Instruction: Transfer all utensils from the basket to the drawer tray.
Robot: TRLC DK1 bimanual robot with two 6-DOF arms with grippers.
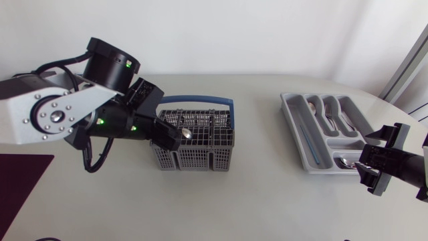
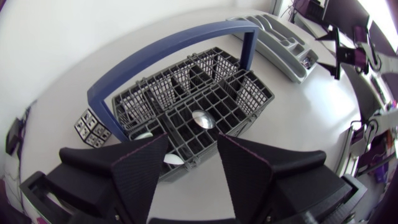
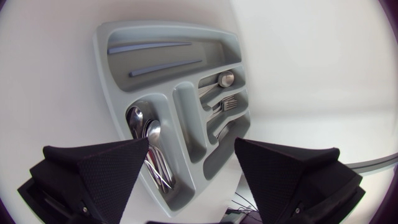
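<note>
Your left claw (image 2: 193,142) hung released over the grey lattice basket (image 1: 194,152) with its blue arched handle (image 2: 168,46), shiny spoon bowls (image 2: 201,119) poking up inside. Your right claw (image 3: 191,146), likewise released, hovered over the smooth moulded grey drawer tray (image 1: 289,114) on the white counter (image 1: 267,194).

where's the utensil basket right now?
Head view: the grey utensil basket sits left of centre on the table, its left end under the left gripper, with the drawer tray apart to its right.
</note>
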